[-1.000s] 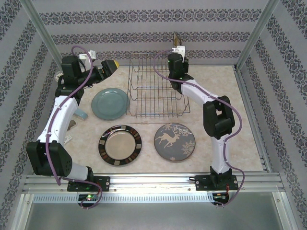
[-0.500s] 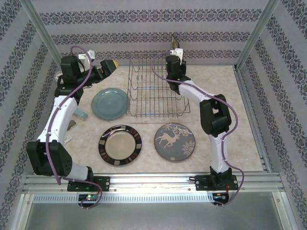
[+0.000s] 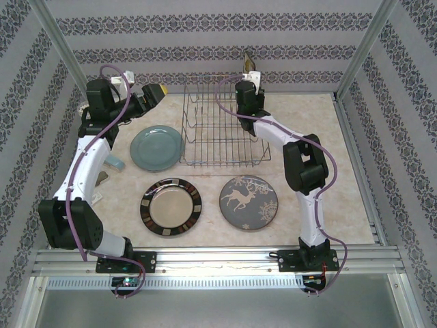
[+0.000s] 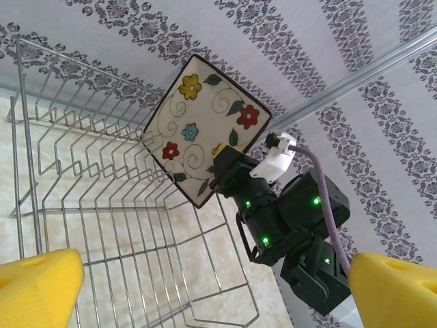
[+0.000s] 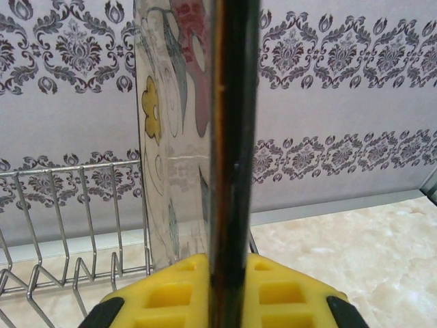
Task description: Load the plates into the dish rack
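My right gripper point(image 3: 250, 74) is shut on the square floral plate point(image 3: 250, 61), holding it upright on edge above the back right corner of the wire dish rack point(image 3: 222, 130). In the right wrist view the plate point(image 5: 232, 137) runs edge-on between the yellow fingers point(image 5: 171, 287), with rack tines point(image 5: 68, 205) to the left. The left wrist view faces the plate point(image 4: 205, 126) over the rack point(image 4: 102, 205). The left gripper point(image 3: 156, 96) hovers open left of the rack, holding nothing. The light-blue plate point(image 3: 157, 147), the brown-rimmed plate point(image 3: 171, 206) and the reindeer plate point(image 3: 249, 202) lie flat on the table.
Small pale objects point(image 3: 111, 164) lie by the left arm near the left wall. Patterned walls and metal posts point(image 3: 358, 51) enclose the table on three sides. Bare tabletop point(image 3: 321, 116) stretches to the right of the rack.
The right gripper has come down slightly with the floral plate, nearer over the rack's back corner. The left arm has stayed put.
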